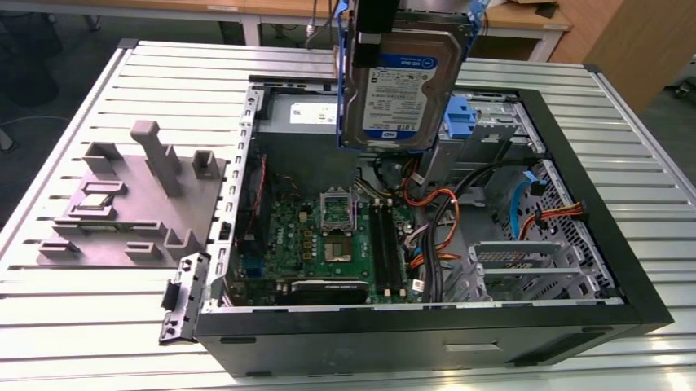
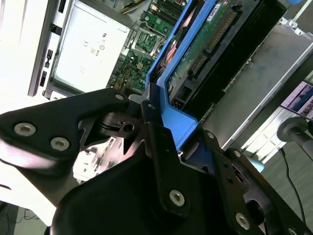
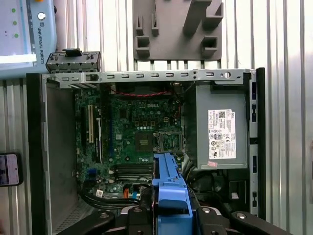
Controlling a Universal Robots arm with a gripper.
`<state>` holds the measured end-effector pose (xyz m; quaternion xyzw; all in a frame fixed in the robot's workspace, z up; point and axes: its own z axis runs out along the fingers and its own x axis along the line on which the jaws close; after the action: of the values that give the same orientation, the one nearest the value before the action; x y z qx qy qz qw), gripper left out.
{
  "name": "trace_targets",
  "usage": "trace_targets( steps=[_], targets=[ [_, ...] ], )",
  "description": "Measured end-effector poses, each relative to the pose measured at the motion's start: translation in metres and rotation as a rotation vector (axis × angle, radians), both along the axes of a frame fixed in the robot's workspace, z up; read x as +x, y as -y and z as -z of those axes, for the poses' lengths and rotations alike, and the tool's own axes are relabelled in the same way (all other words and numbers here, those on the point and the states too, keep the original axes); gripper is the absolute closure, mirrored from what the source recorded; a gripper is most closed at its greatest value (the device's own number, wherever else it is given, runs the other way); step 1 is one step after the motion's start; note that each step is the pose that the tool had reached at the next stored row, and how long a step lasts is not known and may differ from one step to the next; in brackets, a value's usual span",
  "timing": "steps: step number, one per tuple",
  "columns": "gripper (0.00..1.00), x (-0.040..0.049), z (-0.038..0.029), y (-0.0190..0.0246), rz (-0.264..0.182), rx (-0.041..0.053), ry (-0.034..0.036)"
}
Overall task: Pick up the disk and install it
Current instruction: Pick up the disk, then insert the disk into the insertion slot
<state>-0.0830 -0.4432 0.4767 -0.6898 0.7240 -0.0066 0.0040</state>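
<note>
Disk point(image 1: 400, 85) hangs upright, label towards the exterior view, framed by its blue carrier bracket point(image 2: 168, 93), on which the gripper point(image 1: 379, 32) is clamped from above with its black fingers point(image 2: 159, 142). It is held in the air above the open computer case point(image 1: 636, 293), over the green motherboard point(image 1: 326, 236), with the grey power-supply box point(image 3: 220, 129) and a blue-trimmed drive cage point(image 1: 490, 114) behind it in the exterior view. Outside the case, on the exterior view's left, a grey fixture point(image 1: 130, 204) rests on the slatted metal table point(image 1: 77, 326).
</note>
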Motion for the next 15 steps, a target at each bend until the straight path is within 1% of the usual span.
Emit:
trace_targets(
  steps=[10, 12, 15],
  targets=[
    [0.63, 0.0000, 0.0000, 0.0001, 0.000, 0.0000, 0.0000],
    [0.63, 0.0000, 0.0000, 0.0009, 0.000, 0.0000, 0.0000],
    [0.63, 0.0000, 0.0000, 0.0032, 0.000, 0.0000, 0.0000]
  ],
)
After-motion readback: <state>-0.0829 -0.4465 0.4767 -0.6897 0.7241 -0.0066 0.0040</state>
